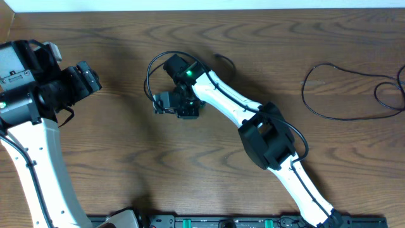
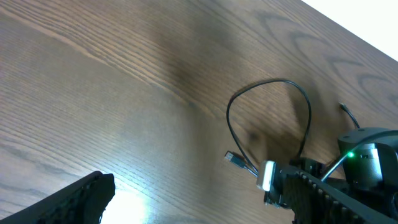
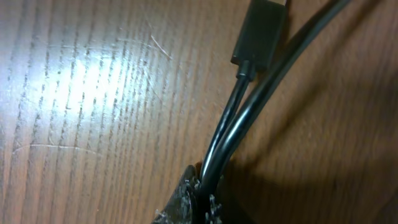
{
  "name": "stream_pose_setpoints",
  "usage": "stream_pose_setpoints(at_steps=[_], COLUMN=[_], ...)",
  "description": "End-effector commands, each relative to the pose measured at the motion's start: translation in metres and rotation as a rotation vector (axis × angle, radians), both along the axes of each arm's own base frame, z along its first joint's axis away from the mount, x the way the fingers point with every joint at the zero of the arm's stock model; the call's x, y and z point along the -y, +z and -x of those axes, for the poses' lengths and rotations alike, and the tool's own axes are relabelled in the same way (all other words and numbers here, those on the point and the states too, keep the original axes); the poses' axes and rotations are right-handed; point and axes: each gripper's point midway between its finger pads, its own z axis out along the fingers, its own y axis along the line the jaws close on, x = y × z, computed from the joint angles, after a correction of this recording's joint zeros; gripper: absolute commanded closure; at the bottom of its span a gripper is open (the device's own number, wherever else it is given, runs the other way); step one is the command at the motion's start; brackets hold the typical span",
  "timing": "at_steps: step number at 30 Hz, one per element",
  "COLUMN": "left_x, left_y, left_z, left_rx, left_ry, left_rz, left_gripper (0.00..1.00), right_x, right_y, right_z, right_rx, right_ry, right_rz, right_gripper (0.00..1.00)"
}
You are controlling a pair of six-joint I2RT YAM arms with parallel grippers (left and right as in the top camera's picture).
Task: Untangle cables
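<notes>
One of the cables (image 1: 150,69) is a thin black cord arching in a loop left of centre; in the left wrist view the same loop (image 2: 267,83) ends in a small plug (image 2: 233,158). My right gripper (image 1: 177,107) is down on the table, shut on two strands of this cable (image 3: 239,118) just below a black plug (image 3: 261,31), with the fingertips (image 3: 205,196) pinching them. A second black cable (image 1: 304,92) lies in loose loops at the far right. My left gripper (image 1: 95,77) hovers at the left, open and holding nothing (image 2: 199,183).
The wooden table (image 1: 114,158) carries only the cords and the arms. The right arm's white links (image 1: 228,101) cross the middle diagonally. A short cable end (image 1: 224,60) pokes out behind that arm. The table's far edge (image 1: 202,9) runs along the top.
</notes>
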Motion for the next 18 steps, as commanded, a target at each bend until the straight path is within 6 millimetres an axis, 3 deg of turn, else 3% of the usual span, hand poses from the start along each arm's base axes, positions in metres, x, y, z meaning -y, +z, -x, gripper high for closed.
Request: stream_pose_setpoints(at_steps=[1,5,10,12,15,16,18], left_x=[0.000,0.000,0.006,0.008,0.008,0.008,0.008], left_y=[0.009,0.008,0.008,0.008,0.008,0.008,0.007], left_z=[-0.001,0.001,0.001,0.000,0.000,0.000,0.000], left_rx=[0.026,0.018,0.022,0.024,0.024,0.023,0.019], left_ry=[0.004,0.004,-0.016,-0.021,-0.021,-0.021,-0.022], left_rz=[-0.002,0.001,0.029,0.037,0.037,0.038,0.040], left_gripper=[0.07,0.07,0.07,0.07,0.07,0.07,0.07], right_x=[0.013,0.023,0.035,0.047,0.076,0.097,0.131], right_y=[0.037,0.099,0.208,0.264,0.323,0.344,0.366], right_z=[-0.022,-0.035,-0.044,-0.043,-0.053,-0.060,-0.071], right_rx=[0.073,0.170,0.349,0.438,0.550,0.594,0.632], right_ry=[-0.111,-0.234,-0.345,-0.373,-0.475,-0.537,-0.622], right_rz=[0.018,-0.002,-0.141,-0.231,-0.315,-0.337,-0.353], right_gripper=[0.99,0.99,0.99,0.99,0.99,0.99,0.99])
